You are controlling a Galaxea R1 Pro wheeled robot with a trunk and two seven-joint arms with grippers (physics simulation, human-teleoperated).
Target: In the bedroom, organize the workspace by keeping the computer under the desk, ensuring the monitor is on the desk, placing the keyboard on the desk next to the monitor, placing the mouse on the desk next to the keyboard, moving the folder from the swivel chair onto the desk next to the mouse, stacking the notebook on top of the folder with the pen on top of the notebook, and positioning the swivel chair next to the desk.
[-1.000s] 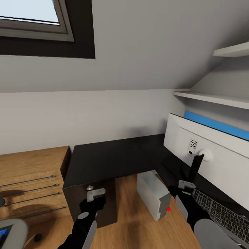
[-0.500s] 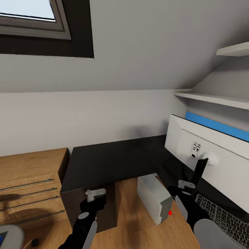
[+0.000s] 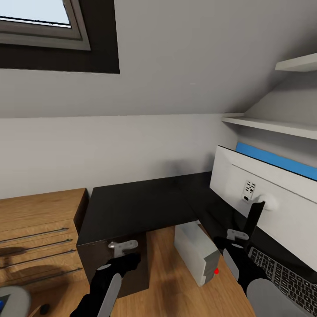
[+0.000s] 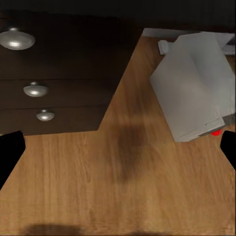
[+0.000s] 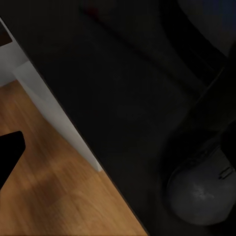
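The black-topped desk (image 3: 141, 202) fills the corner under the sloped ceiling. The monitor (image 3: 264, 189) stands on it at the right, white back toward me, with the keyboard (image 3: 286, 275) in front of it. The grey computer (image 3: 196, 251) sits on the floor under the desk and shows its red light in the left wrist view as the computer (image 4: 194, 88). My left gripper (image 3: 123, 247) hangs open before the drawer unit (image 3: 114, 264). My right gripper (image 3: 237, 235) is open beside the monitor's stand. The swivel chair (image 3: 11, 301) carries a blue sliver of the folder (image 3: 1, 303).
A low wooden chest of drawers stands left of the desk. White wall shelves (image 3: 273, 125) hang above the monitor. In the right wrist view a dark rounded shape (image 5: 204, 194) lies on the desk top; I cannot tell what it is. Wood floor (image 4: 118, 187) lies below my left gripper.
The whole view shifted a little at first, so the camera moved. Since then my left forearm has swung slightly right; the right arm and the desk's things are unchanged.
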